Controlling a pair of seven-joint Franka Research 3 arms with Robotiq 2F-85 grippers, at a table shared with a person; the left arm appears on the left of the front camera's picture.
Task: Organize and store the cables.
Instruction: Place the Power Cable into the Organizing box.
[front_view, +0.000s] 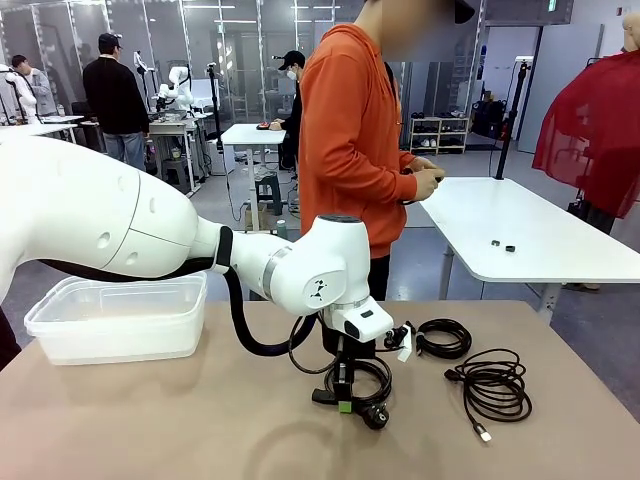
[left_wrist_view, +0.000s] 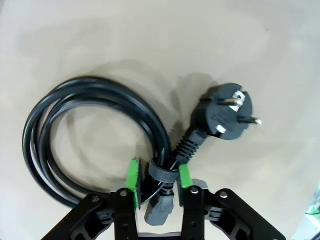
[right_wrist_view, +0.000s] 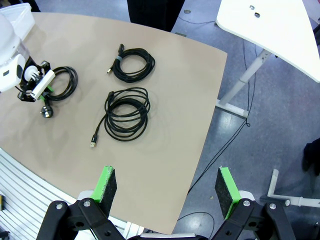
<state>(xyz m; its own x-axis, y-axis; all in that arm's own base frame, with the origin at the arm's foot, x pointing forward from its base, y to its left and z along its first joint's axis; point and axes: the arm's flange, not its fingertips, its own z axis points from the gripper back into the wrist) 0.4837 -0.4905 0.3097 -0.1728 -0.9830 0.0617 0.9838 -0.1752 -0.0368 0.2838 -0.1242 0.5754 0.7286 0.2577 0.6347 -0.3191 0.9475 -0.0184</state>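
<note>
**Left gripper** (left_wrist_view: 158, 176), on the white arm reaching in over the tan table (front_view: 150, 430): the jaws are drawn narrow. The green pads (left_wrist_view: 132, 175) pinch the thick black power cord (left_wrist_view: 95, 87) where a black strap binds its round coil. A grey connector sits between the fingers just below the strap. The coil lies flat near the middle of the table, toward the near edge. Its round black two-pin plug (left_wrist_view: 227, 112) rests on the table just beside the coil, free of the pads.

**Right gripper** (right_wrist_view: 165, 186): the jaws stand wide apart with nothing between the pads. It hangs high above the near edge toward the right corner, well apart from every cord.

**Surroundings, left to right:**
- A clear rectangular plastic bin (front_view: 120, 335) sits at the far left corner. The left arm's elbow and black hose lie between it and the gripped cord.
- A small tidy black cable coil (front_view: 443, 338) lies right of the gripped cord, toward the far edge.
- A loose black cable coil (front_view: 495, 385) lies near the right edge, one thin metal-tipped end trailing toward the near edge.
- A person in an orange hooded top (front_view: 350, 130) stands beyond the far edge, hands together and off the table.
</note>
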